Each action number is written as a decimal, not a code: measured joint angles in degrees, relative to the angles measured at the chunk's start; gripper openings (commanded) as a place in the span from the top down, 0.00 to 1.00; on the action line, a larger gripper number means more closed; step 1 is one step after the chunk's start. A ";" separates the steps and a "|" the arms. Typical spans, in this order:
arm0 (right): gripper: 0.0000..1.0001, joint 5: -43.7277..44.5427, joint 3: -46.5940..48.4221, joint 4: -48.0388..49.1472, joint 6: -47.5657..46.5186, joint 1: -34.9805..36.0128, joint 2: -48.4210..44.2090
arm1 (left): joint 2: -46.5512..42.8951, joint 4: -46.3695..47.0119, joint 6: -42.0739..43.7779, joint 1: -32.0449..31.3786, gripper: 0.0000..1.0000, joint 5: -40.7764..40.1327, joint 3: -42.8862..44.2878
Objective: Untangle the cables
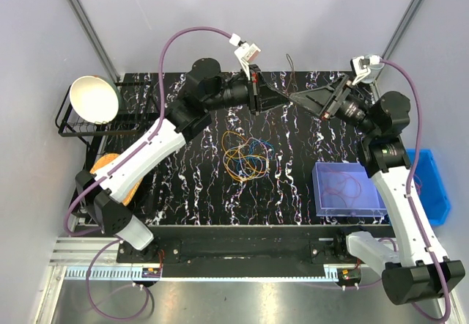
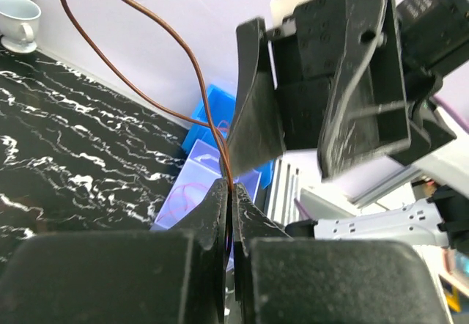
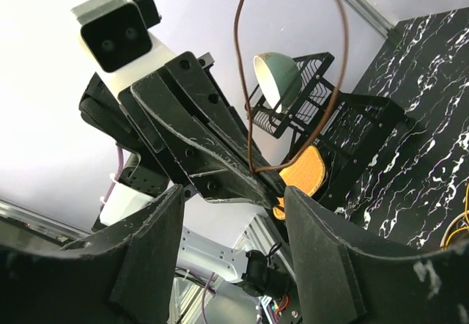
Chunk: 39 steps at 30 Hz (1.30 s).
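1 clear box [image 1: 371, 210], reddish cable [image 1: 353, 185] inside

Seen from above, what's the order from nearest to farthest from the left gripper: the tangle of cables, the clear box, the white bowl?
From the left gripper, shut on a brown wire:
1. Tangle of cables, mid-table.
2. Clear box, lower right.
3. White bowl, far left edge.

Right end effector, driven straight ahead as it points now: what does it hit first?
Likely the left end effector, shut on the brown cable, straight ahead of the open jaws; depth is unclear.
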 measured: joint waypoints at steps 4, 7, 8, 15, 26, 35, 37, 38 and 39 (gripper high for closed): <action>0.40 0.79 0.00 -0.42 -0.55 0.81 1.14 | 1.38 2.08 -2.36 0.09 1.00 0.00 0.00; 0.44 1.62 0.00 -0.61 -0.92 0.90 1.73 | 1.88 2.69 -2.91 0.26 1.00 -0.04 -0.04; 0.46 1.86 -0.02 -0.68 -1.05 0.90 1.79 | 1.97 2.93 -2.91 0.28 1.00 -0.07 -0.07; 0.50 3.28 -0.11 -0.85 -1.81 1.53 3.04 | 2.08 2.95 -2.62 -0.81 1.00 -0.15 -0.61; 0.86 4.98 -0.09 -3.15 -3.65 1.99 4.37 | 3.02 1.14 -0.90 -1.75 1.00 -1.29 -2.03; 1.00 6.64 0.00 -6.32 -5.51 2.27 4.57 | 3.04 -0.48 0.13 -1.86 0.36 -3.15 -2.19; 1.00 7.13 1.07 -8.96 -6.69 2.40 4.85 | 2.89 -1.31 0.63 -1.86 0.26 -4.42 -2.80; 1.00 7.76 2.23 -10.95 -7.63 2.47 5.11 | 2.54 -1.53 0.81 -1.86 0.20 -5.60 -3.76; 1.00 8.15 3.80 -12.81 -8.57 2.49 5.51 | 1.79 -1.73 1.05 -1.86 0.20 -6.78 -5.38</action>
